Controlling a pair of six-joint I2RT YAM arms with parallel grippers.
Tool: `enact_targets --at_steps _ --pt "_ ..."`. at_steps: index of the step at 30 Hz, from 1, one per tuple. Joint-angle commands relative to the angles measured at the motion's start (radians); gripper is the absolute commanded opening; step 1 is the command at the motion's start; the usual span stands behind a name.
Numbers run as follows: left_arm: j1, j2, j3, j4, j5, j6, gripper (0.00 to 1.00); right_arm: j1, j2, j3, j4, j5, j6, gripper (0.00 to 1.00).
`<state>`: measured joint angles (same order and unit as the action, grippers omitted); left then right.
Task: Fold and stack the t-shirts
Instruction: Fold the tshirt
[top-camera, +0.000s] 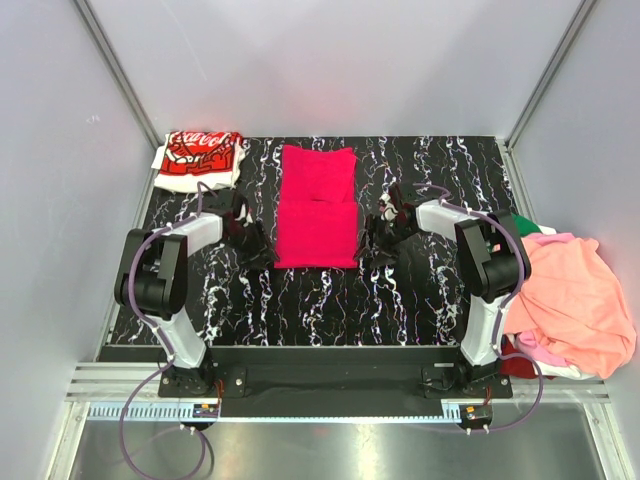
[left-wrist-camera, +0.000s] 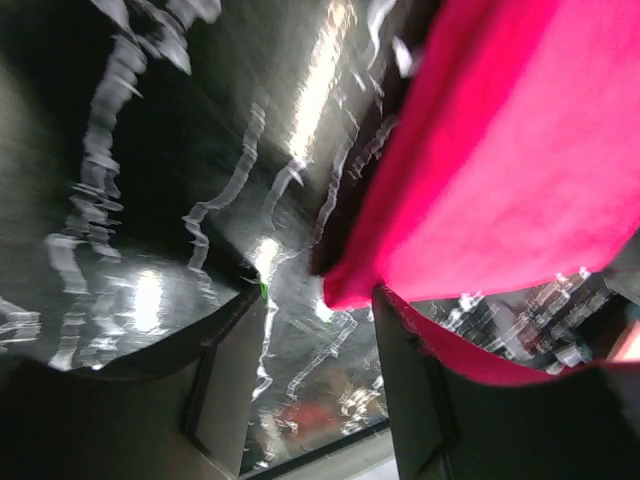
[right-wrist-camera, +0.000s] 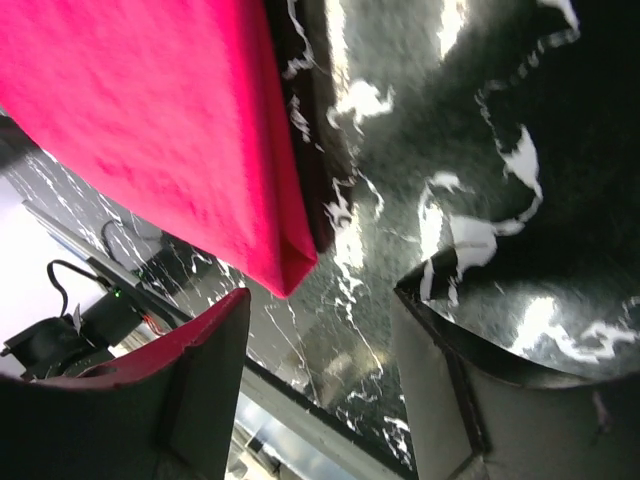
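Crimson-pink t-shirt (top-camera: 317, 205) lies flat at the centre of the worktop (top-camera: 300, 300). It is already reduced to a long narrow rectangle running near to far, with a crease line across its middle. The white t-shirt with red logo print (top-camera: 200, 158) sits folded at the far left corner. The heap of unfolded t-shirts (top-camera: 575, 295), salmon-orange on top with pink and green showing beneath, lies at the right edge beyond the right arm. The left end effector (top-camera: 252, 240) is low at the shirt's near left corner, and the right end effector (top-camera: 378, 232) is at its near right corner. In both wrist views the jaws stand apart with bare worktop visible between them and nothing clamped. The cloth corner sits just above the gap. A red strip along one finger in each view suggests the hem rests on that finger, though this cannot be confirmed. Handling: the fabric is soft, light and limp; it will not keep its shape when lifted and will sag between two grip points. Layers may slide apart on the glossy surface. Judged next step: pinch both near corners, taking all layers together at the very edge, then carry them evenly toward the far hem to halve the length. Uneven travel between the arms would skew the fold.
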<state>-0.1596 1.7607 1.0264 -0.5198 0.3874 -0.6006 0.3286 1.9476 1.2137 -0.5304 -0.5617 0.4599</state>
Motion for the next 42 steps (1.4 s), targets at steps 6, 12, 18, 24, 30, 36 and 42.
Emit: enact_targets --at_steps 6,12,18,24,30,36,42 --pt "-0.04 -0.021 -0.074 0.167 0.048 -0.051 0.53 0.032 0.007 0.01 0.086 0.005 0.009 0.58" --pt "-0.06 -0.007 -0.101 0.184 0.039 -0.074 0.5 0.039 0.017 0.027 0.081 0.008 0.01 0.54" --pt "-0.073 -0.009 -0.098 0.182 0.03 -0.079 0.46 0.044 0.033 0.052 0.067 0.011 -0.006 0.36" --pt "-0.08 -0.007 -0.098 0.193 0.018 -0.074 0.19 0.049 0.033 0.053 0.075 0.016 -0.01 0.1" --pt "-0.086 -0.023 -0.086 0.158 -0.004 -0.048 0.0 0.049 0.002 0.027 0.089 0.011 0.006 0.0" --pt "-0.095 -0.142 -0.156 0.106 -0.01 -0.039 0.0 0.049 -0.137 -0.075 0.069 0.037 0.029 0.0" --pt "-0.165 -0.35 -0.278 0.073 -0.019 -0.079 0.0 0.084 -0.321 -0.227 0.043 0.057 0.057 0.0"
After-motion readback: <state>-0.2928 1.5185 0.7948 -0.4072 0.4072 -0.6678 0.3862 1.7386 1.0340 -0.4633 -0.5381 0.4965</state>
